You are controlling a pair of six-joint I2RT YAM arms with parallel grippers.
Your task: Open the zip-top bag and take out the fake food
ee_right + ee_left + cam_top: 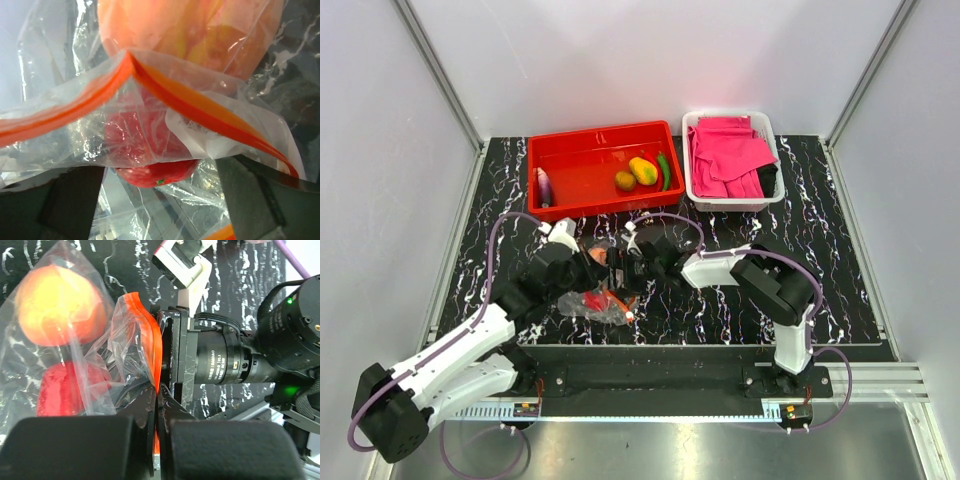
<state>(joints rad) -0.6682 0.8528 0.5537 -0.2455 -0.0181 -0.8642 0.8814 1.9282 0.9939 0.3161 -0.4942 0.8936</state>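
Meeting over the near middle of the tabletop [720,300], both arms work the bag [605,305], which lies crumpled just ahead of their bases. Left pincer [157,400] is pressed together on the strip [147,335], pinching the orange-red band edge-on between its pads. Right pincer [157,185] faces it from close by with its fingers spread and the bag's mouth lying across the gap; no firm pinch shows on that side. From the right wrist the strip runs as two bands falling away from one peak. That reads as the lips partly parted, though a plain kink can't be ruled out. Inside the film are the orange [60,305] and the red fruit [65,390], side by side and both wrapped in plastic, neither out. Farther back, the tray [600,132] holds the eggplant [544,187] at its left end, with kiwi [625,180], mango [643,171] and chili [664,170] grouped toward the right. Right of the tray is the bin [730,205] with pink cloths [725,155], no part of this job. Judgement: past the halfway mark, with four pieces lying in the tray and two seen in the bag. Left to do: widen the mouth enough, then get the orange and red fruit clear of the plastic.
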